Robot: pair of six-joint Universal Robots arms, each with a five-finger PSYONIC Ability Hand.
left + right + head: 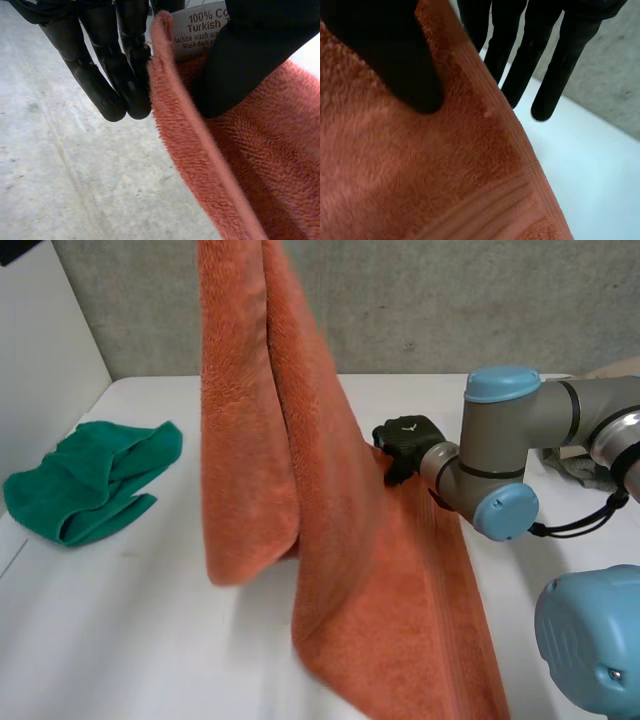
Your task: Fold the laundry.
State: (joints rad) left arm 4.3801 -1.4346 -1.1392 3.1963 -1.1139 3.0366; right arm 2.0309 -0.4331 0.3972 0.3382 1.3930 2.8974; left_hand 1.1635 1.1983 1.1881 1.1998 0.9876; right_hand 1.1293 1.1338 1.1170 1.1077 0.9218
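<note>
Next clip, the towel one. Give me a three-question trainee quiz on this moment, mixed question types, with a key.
1. True or false: the orange towel lies flat on the table.
2. What is on the towel beside the left hand's thumb? A) a button B) a printed label C) a zip
3. What colour is the crumpled cloth lying on the table?
Key: 1 false: it hangs, pinched by both hands, the right hand at an edge. 2 B. 3 green.
</note>
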